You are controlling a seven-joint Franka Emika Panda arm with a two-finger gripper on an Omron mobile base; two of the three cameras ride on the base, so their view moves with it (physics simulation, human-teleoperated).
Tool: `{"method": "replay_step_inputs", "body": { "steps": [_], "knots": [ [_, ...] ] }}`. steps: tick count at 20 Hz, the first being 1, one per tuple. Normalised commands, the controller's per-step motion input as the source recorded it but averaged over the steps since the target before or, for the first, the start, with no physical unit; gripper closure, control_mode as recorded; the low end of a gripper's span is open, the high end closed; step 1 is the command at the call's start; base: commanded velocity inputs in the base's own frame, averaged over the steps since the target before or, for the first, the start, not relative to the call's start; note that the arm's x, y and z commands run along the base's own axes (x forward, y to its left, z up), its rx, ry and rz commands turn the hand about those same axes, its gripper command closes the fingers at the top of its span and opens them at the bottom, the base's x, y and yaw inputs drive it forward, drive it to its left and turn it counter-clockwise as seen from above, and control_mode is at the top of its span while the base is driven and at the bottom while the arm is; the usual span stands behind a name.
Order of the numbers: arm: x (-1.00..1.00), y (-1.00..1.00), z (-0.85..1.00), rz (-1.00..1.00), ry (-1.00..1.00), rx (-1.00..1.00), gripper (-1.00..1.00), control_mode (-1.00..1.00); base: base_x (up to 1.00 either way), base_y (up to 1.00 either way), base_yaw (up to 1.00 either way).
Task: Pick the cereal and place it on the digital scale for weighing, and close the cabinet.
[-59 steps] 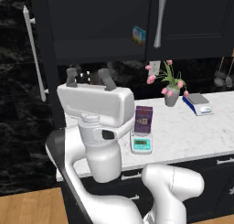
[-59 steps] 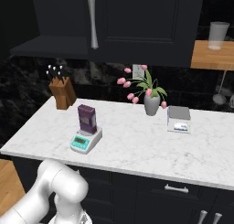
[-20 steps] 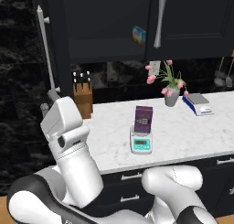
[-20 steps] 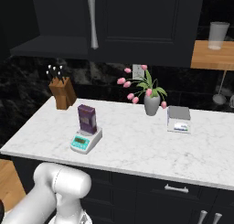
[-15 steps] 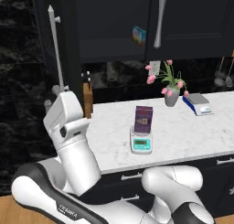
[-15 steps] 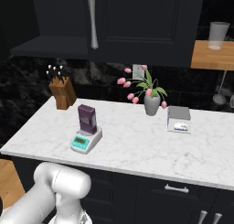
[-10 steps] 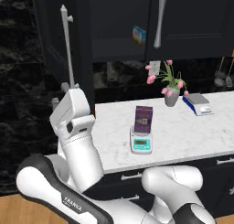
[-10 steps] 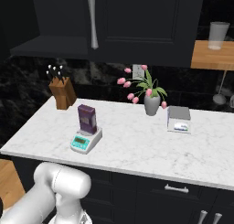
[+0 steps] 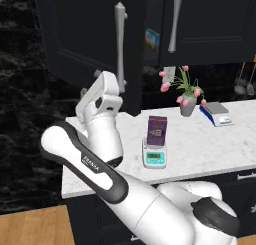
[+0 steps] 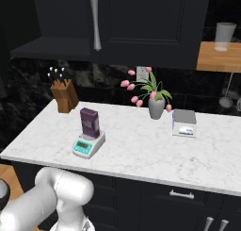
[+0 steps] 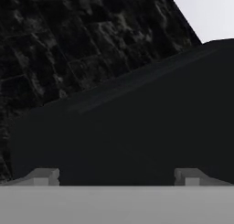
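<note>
The cereal [image 9: 157, 131] stands upright on the digital scale [image 9: 154, 156] near the counter's [image 10: 141, 150] front edge, weighing done, so the gripper [image 11: 116, 177], spread wide and empty, presses against the cabinet's [image 9: 90, 39] open left door to shut it.

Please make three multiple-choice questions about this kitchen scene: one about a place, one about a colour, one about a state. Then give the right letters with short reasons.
1. Where does the cereal stand?
A. on the digital scale
B. in the drawer
C. beside the vase

2. What colour is the cereal box?
A. yellow
B. purple
C. green

3. How is the left door of the cabinet?
A. shut flush
C. removed
B. swung partly open

Answers:
1. A, the box rests upright on the weighing plate.
2. B, its front and sides are purple.
3. B, the door angles out from the cabinet front in the left base view.
</note>
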Motion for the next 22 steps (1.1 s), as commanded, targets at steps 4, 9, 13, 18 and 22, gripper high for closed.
{"method": "replay_step_inputs", "body": {
  "steps": [4, 9, 13, 18, 22],
  "knots": [
    [0.67, -0.36, 0.00, -0.26, 0.11, 0.28, -1.00, -1.00, 0.00, 0.00, 0.00],
    [0.78, -0.37, 0.00, -0.25, 0.08, 0.26, -1.00, -1.00, 0.00, 0.00, 0.00],
    [0.79, -0.33, 0.00, -0.23, 0.04, 0.23, -1.00, -1.00, 0.00, 0.00, 0.00],
    [0.48, -0.26, 0.01, -0.17, 0.01, 0.24, -1.00, -1.00, 0.00, 0.00, 0.00],
    [0.48, -0.36, 0.00, -0.09, 0.00, 0.15, -1.00, -1.00, 0.00, 0.00, 0.00]
  ]
}}
